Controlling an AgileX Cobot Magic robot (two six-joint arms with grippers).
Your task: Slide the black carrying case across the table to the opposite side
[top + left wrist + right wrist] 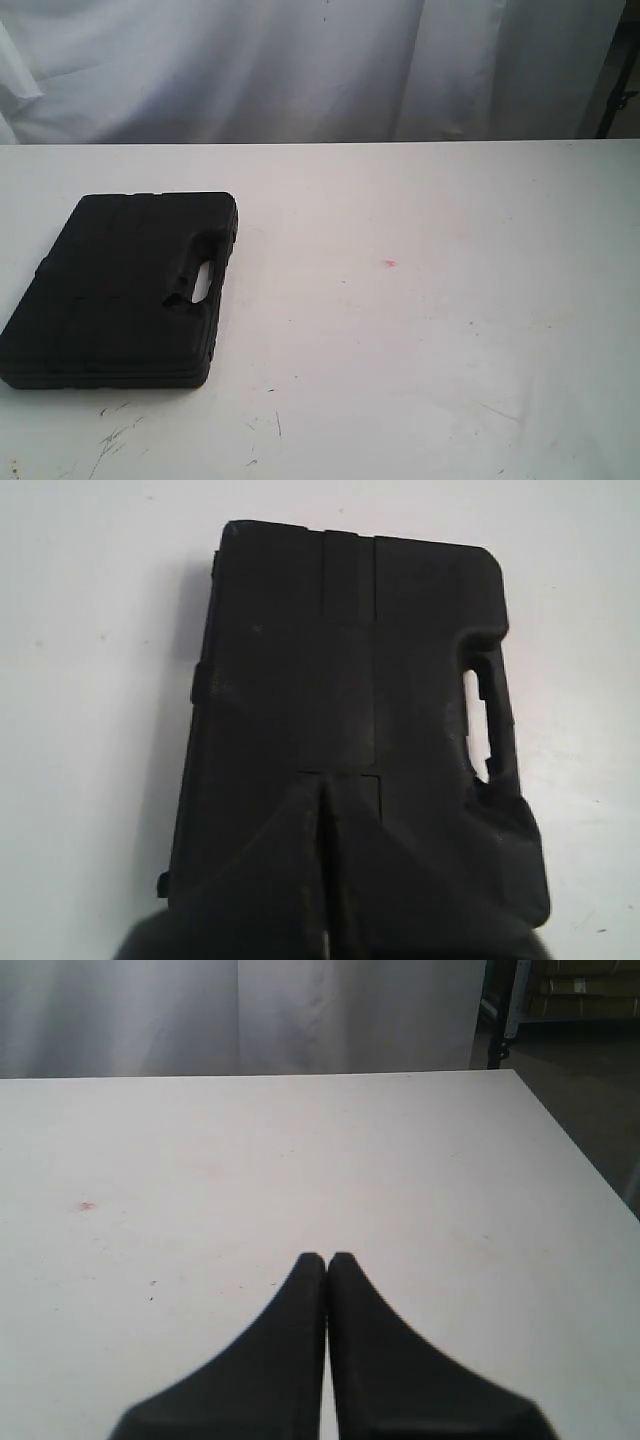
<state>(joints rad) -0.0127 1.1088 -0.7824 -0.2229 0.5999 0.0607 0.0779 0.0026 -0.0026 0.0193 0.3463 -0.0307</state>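
A black carrying case lies flat at the left of the white table, its handle cut-out facing the middle. Neither arm shows in the exterior view. In the left wrist view the case fills the middle, and my left gripper is shut with nothing held, its tips over the case's lid; whether they touch it I cannot tell. In the right wrist view my right gripper is shut and empty above bare table, away from the case.
A tiny red spot marks the table's middle, and dark scuff marks lie near the front edge. A white curtain hangs behind the far edge. A dark stand stands past the table's far right corner.
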